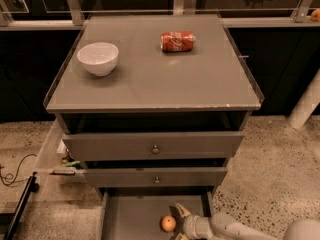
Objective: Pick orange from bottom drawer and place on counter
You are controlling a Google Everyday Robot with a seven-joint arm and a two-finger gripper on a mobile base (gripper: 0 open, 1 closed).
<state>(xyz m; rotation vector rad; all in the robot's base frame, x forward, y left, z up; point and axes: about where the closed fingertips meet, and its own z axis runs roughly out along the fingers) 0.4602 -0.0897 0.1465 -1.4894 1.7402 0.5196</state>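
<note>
The orange [168, 223] lies on the grey floor of the pulled-out bottom drawer [130, 216], at the lower middle of the camera view. My gripper [178, 223] reaches in from the lower right and sits just right of the orange, fingers spread on either side of it, open. One finger [181, 210] points up behind the fruit; the other is cut off by the bottom edge. The counter [200, 79] spreads above the two upper drawers.
A white bowl [98, 58] stands on the counter's left side and a red crushed soda can [177, 41] lies at its back right. A pale side shelf with small items [64, 159] juts from the cabinet's left. A cable [15, 174] lies on the floor.
</note>
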